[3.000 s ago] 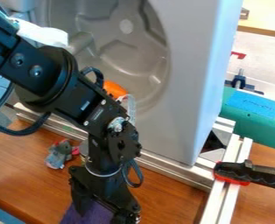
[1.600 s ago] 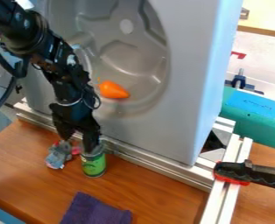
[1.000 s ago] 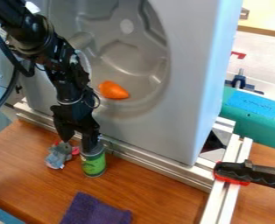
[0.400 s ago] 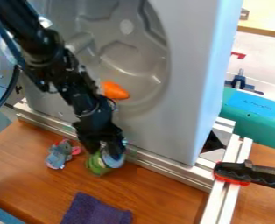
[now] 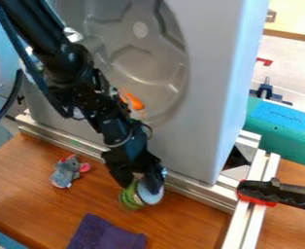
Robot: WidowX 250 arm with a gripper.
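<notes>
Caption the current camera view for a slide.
Black gripper holds a tilted green can near a toy mouse and purple cloth.

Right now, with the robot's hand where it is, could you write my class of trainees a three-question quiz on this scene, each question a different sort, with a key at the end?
1. Multiple choice: What is in the robot's hand?
A) a stuffed mouse
B) a green can
C) a clamp

2. True or false: The green can is tilted.

3. Fill the gap: The cloth lying on the wooden table is ____ in colour.

Key: 1 B; 2 true; 3 purple.
</notes>
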